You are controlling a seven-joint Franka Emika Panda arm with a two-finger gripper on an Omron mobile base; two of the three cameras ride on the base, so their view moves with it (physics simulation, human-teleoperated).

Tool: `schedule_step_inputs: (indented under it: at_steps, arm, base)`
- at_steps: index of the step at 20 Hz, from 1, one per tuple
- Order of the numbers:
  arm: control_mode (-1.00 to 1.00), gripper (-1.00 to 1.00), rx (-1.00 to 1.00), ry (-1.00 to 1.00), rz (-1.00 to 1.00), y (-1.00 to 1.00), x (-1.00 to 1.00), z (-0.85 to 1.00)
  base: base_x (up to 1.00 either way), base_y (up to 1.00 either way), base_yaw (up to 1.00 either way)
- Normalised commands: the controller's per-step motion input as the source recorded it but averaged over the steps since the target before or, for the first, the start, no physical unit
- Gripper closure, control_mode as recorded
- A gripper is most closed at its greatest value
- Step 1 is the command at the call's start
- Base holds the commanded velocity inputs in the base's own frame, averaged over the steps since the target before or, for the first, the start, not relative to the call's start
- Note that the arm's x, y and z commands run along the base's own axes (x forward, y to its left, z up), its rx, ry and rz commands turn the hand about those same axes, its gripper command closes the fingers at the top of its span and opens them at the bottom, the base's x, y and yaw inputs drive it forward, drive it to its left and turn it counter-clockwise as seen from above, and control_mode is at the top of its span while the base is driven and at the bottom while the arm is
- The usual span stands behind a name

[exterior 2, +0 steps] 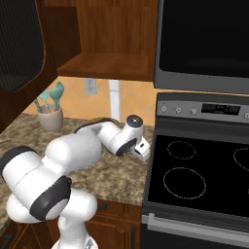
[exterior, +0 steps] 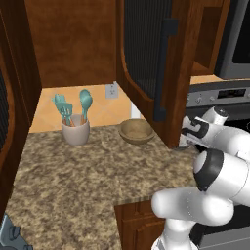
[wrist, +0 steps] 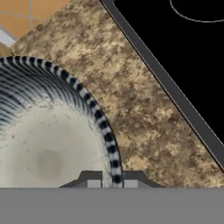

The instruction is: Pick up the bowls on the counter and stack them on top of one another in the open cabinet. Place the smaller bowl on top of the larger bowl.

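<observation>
From my hand camera I get the closest look at the small bowl (wrist: pixel 48 144): its rim is striped dark and pale, its wall is ribbed grey, and the inside is pale and speckled with a faint darker spot near the middle. It sits on the counter (wrist: pixel 144 122) close to the black edge of the stove (wrist: pixel 183 57). The two fingertips (wrist: pixel 93 183) of the gripper (wrist: pixel 112 183) stand one on each side of that rim, inner one over the bowl's inside and outer one outside it, but I cannot tell whether they are pressing on it or still apart. My left base camera gives me what the hand camera misses: the big bowl (exterior: pixel 136 131), wide, shallow and tan-brown with a thick rim, resting on the counter (exterior: pixel 88 171) near the back wall, just beside the cabinet's open door (exterior: pixel 151 63) with its ribbed panel and black bar handle. Left of it stands a beige cup (exterior: pixel 75 131) holding three teal utensils. The right base camera shows the arm reaching low across the counter toward the stove (exterior 2: pixel 199 170), with its hand end (exterior 2: pixel 141 148) right at the stove's edge, and the cup (exterior 2: pixel 51 118) far behind. I count two bowls, one cup, one stove.
</observation>
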Motion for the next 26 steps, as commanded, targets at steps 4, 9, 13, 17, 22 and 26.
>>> schedule_step_inputs:
  at_steps: [4, 9, 13, 17, 22, 26]
  arm:
    - [-1.0, 1.0, 0.0, 0.0, -0.07, 0.31, 0.42, 0.58]
    - [-1.0, 1.0, 0.02, 0.0, -0.07, 0.23, 0.33, 0.24]
    - [-1.0, 1.0, 0.01, 0.0, -0.02, 0.18, 0.19, 0.0]
    - [-1.0, 1.0, 0.0, 0.0, -0.02, 0.43, 0.31, 0.0]
    - [-1.0, 1.0, 0.0, 0.02, -0.02, 0.5, 0.45, 0.0]
    - [-1.0, 1.0, 0.0, 0.02, -0.01, 0.31, 0.41, 0.0]
  base:
    - [0.0, 0.0, 0.0]
    - [0.0, 0.0, 0.0]
    - [0.0, 0.0, 0.0]
    - [0.0, 0.0, 0.0]
    - [0.0, 0.0, 0.0]
    - [0.0, 0.0, 0.0]
